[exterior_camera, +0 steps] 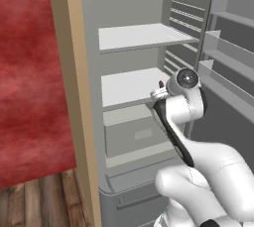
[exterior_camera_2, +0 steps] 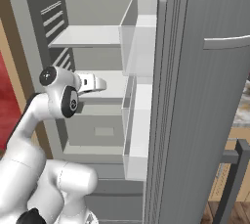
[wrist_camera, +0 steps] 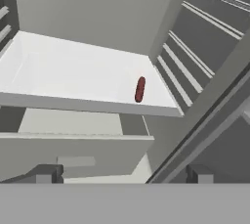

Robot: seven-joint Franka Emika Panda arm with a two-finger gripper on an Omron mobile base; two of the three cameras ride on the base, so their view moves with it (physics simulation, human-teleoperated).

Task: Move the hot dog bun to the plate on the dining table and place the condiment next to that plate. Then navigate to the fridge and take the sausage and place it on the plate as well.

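Note:
The fridge stands open, with pale shelves inside. The sausage, a thin dark red rod, lies near the right end of the middle shelf. It also shows as a dark red speck just past my hand. My gripper is open with nothing between its fingers. It hovers in front of that shelf and short of the sausage, and in the right base view the gripper points into the fridge. The hot dog bun, the plate and the condiment are out of view.
The open fridge door with its racks stands close on the right. A drawer sits under the middle shelf. A tan panel and a red wall bound the left. Past the door is a sliver of the dining table.

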